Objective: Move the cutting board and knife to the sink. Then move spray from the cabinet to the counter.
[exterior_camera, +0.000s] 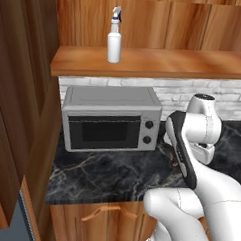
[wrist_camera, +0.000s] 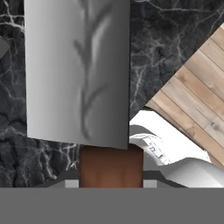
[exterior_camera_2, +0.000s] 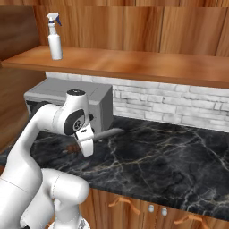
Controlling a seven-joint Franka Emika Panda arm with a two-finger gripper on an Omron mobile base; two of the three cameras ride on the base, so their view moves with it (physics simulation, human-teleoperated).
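Your gripper [wrist_camera: 111,175] holds the knife [wrist_camera: 78,74]. In the hand view the reddish-brown handle sits at 6 o'clock between the fingers, which are closed narrowly on it, and the silvery blade runs up toward 12 o'clock, broad and close to the lens. Black marble counter [wrist_camera: 175,39] lies behind the blade; pale plank flooring [wrist_camera: 197,96] shows at 3 o'clock.

In the right base view the arm's wrist hangs over the counter [exterior_camera_2: 170,156] in front of the microwave [exterior_camera_2: 49,96]. The blade [exterior_camera_2: 107,133] pokes out at 3 o'clock of the wrist, roughly level; whether it touches the marble you cannot tell. A bit of the handle shows at 9 o'clock of the wrist. In the left base view the forearm hides the gripper; the microwave [exterior_camera: 110,117] stands on the counter [exterior_camera: 104,177] at 9 o'clock of the arm.

The spray [exterior_camera: 114,37] stands upright on the cabinet [exterior_camera: 160,62] shelf, at 12 o'clock above the microwave, well apart from the arm. The right base view places the spray [exterior_camera_2: 54,38] near the shelf's [exterior_camera_2: 134,65] left end. White brick backs the counter below the shelf.
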